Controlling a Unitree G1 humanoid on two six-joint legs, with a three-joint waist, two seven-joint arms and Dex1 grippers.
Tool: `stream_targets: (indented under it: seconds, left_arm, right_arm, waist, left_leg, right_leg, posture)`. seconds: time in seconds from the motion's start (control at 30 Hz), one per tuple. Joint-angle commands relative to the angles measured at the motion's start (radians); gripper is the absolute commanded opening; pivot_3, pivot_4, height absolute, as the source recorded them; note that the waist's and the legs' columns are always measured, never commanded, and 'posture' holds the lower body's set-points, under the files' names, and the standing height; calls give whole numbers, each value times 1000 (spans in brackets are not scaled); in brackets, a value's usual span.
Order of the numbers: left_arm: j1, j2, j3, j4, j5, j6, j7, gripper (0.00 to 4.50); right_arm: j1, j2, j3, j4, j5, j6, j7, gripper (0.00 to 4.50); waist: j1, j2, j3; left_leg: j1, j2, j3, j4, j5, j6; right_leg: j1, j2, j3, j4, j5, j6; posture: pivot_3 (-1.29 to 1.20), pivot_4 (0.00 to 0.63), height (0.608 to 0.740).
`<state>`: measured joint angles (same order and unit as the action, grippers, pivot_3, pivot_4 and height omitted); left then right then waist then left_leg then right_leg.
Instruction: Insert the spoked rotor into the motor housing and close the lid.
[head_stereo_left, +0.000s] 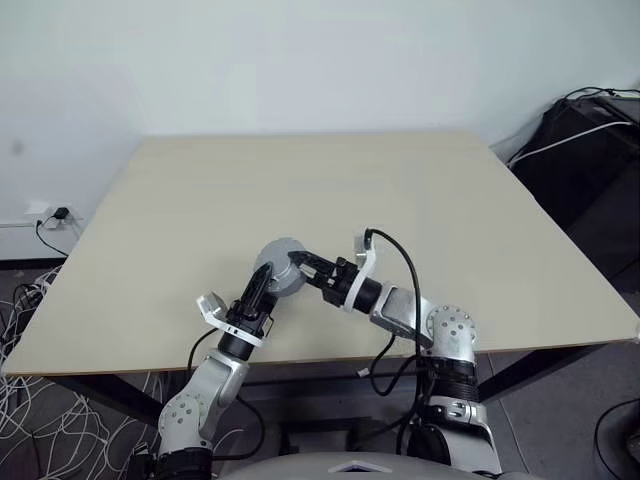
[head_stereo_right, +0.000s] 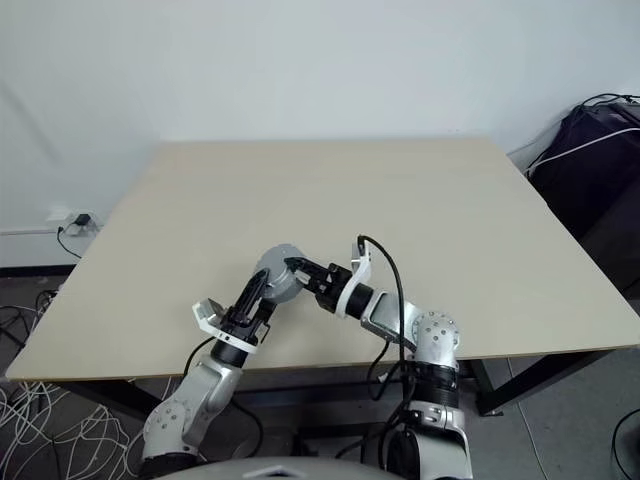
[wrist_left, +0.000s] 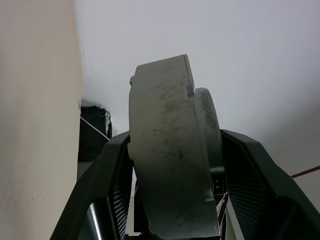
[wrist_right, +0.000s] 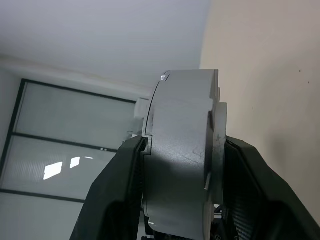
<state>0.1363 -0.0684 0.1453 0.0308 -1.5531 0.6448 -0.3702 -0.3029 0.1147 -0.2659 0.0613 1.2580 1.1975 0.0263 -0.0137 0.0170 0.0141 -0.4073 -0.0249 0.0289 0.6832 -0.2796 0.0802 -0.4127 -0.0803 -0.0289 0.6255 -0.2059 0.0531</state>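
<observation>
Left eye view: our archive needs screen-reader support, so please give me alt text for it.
Both grippers, left and right, clamp one round grey motor assembly between them, held just above a bare beige table against a white wall.

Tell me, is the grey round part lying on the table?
No, both tools, left and right, hold the grey round part above the table.
</observation>
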Motion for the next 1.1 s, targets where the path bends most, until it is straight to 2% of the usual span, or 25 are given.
stream_targets:
  seconds: [0.03,0.07,0.13,0.23,0.57,0.73,1.0,1.1]
  left_arm:
    - [-9,-107,-15,-40,6,-13,-11,2299]
    - [-9,-107,-14,-40,7,-14,-11,2285]
    - [-8,-109,-14,-42,11,-16,-12,2115]
    - [-6,-111,-14,-43,14,-19,-12,2115]
    - [-1,-117,-1,-55,21,-52,-11,2115]
    - [-5,-127,16,-65,48,-123,-6,2115]
    - [-52,-126,46,-48,133,-276,40,2114]
    - [-86,-121,68,-35,158,-330,66,2114]
  right_arm:
    - [74,30,73,-50,-51,-25,14,2692]
    - [75,23,79,-55,-52,-25,23,2900]
    - [83,11,94,-72,-52,-20,42,3601]
    - [93,-3,111,-87,-52,-20,49,4500]
    - [99,-35,96,-104,-50,-35,60,4500]
    - [120,-92,105,-143,-89,-55,82,4500]
    - [200,-293,322,-283,-438,-265,216,4500]
    - [236,-355,425,-313,-640,-456,257,4500]
  waist:
    - [0,0,0]
    - [1,-1,0]
    - [0,-1,1]
    - [-1,-1,2]
    - [2,-4,4]
    - [2,-5,4]
    - [3,-7,5]
    - [4,-8,6]
  left_leg:
    - [0,0,0,0,0,0]
    - [0,0,0,0,0,0]
    - [0,0,0,0,0,0]
    - [0,0,0,0,0,0]
    - [0,0,0,0,0,0]
    - [-1,0,0,0,0,0]
    - [-1,0,0,0,0,0]
    - [-1,0,0,0,0,0]
  right_leg:
    - [0,0,0,0,0,0]
    - [0,0,0,0,0,0]
    - [0,0,0,0,0,0]
    - [-1,0,0,0,0,0]
    - [-1,-1,0,-1,0,0]
    - [-1,-1,0,-1,0,0]
    - [-1,-1,0,-1,0,0]
    - [-1,-1,0,-1,0,0]
  posture:
    - [0,0,740]
    - [0,0,740]
    - [0,0,740]
    - [0,0,740]
    - [0,0,740]
    - [0,0,740]
    - [0,0,740]
    - [0,0,740]
